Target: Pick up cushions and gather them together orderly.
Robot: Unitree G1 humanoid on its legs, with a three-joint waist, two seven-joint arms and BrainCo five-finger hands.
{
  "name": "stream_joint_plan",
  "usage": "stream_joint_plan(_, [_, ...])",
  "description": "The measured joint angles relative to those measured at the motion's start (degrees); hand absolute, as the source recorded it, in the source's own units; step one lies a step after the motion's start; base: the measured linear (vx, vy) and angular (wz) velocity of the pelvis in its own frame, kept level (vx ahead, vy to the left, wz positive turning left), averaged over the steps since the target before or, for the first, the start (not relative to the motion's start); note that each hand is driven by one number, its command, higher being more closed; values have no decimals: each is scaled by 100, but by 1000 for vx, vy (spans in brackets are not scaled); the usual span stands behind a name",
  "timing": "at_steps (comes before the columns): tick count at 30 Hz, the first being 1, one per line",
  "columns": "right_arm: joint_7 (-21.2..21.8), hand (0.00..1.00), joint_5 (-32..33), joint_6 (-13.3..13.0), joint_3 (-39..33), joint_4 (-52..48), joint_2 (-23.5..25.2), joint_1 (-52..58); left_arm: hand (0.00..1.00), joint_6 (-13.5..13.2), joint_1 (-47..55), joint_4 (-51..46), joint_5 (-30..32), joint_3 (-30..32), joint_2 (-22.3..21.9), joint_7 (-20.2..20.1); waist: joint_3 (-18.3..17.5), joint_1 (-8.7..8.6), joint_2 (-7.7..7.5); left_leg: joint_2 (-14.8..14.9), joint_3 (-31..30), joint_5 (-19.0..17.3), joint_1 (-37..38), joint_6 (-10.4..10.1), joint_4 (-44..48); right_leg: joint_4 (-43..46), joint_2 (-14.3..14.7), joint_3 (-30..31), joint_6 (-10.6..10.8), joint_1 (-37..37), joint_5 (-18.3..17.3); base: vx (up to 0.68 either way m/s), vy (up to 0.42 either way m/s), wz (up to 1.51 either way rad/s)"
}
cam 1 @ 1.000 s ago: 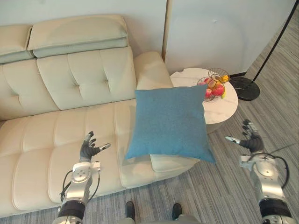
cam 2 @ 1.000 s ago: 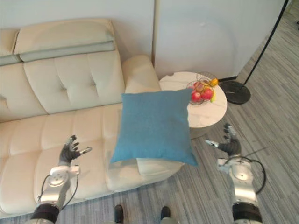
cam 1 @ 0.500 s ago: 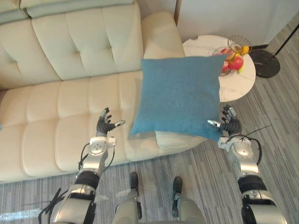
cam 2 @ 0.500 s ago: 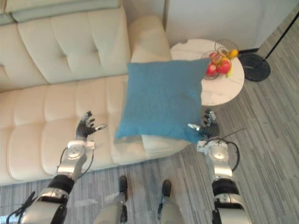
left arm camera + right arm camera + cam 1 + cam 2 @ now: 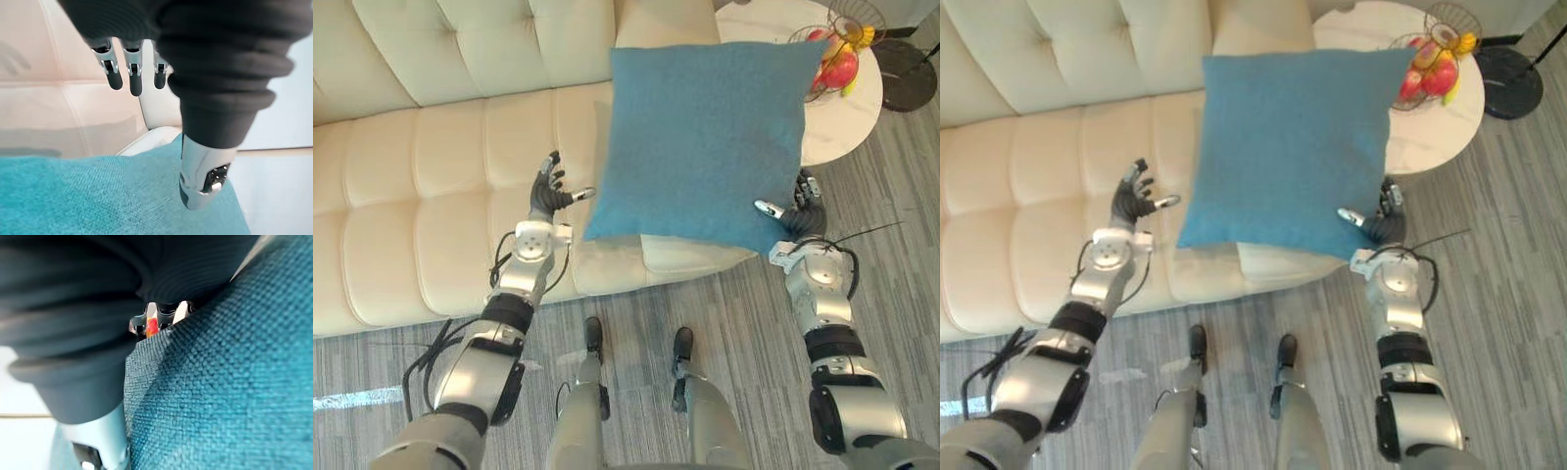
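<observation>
Grey carpet floor (image 5: 744, 323) lies nearest us. Left hand (image 5: 548, 196) and right hand (image 5: 800, 213) have fingers spread, flanking the lower corners of the blue cushion (image 5: 705, 137), which leans on the cream sofa (image 5: 431, 196) end. We judge it light, soft and floppy: press both sides. Beyond, the table (image 5: 842, 127) with fruit basket (image 5: 837, 59) is near and could get knocked.

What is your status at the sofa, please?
Left hand open, right hand open, either side of blue cushion. Cushion on sofa, not gripped. Fruit basket behind.
</observation>
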Motion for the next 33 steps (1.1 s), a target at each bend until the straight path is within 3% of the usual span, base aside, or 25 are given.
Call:
stream_joint_plan(8, [-105,0,183,-62,88,-838,172,-57,0,24,-507,490,-141,-167,-441,-4,153,-14,-35,87,169,5,-260,-17,1,-29,89,138,-44,-335,81,32,-20,-11])
stream_joint_plan(15, [-268,0,471,-222,143,-1574,490,-115,0,66,-777,809,203,-186,-680,131,187,2,-66,221,182,50,-585,-77,3,-96,192,124,-118,-631,169,31,-28,-4])
stream_joint_plan(16, [-291,100,527,-224,160,-1675,545,-117,100,91,-793,808,224,-185,-704,154,187,2,-67,226,180,51,-604,-78,3,-98,194,119,-119,-643,170,38,-19,0])
stream_joint_plan(24, [-450,100,870,-346,193,-2190,599,-137,100,145,-767,511,200,-195,-809,514,188,28,-69,235,160,49,-647,-81,4,-112,188,74,-117,-648,170,51,-3,3])
stream_joint_plan(29, [-489,100,894,-434,194,-2190,796,-106,100,142,-337,-349,-394,-312,-844,724,189,28,-71,232,163,42,-437,-95,7,-58,180,147,-68,-447,115,64,2,3])
stream_joint_plan(33, [-489,100,895,-508,207,-2620,843,617,100,139,272,-1239,-610,-463,-969,749,188,64,-74,229,132,-97,36,-172,7,213,142,113,-51,-44,-186,45,-18,13])
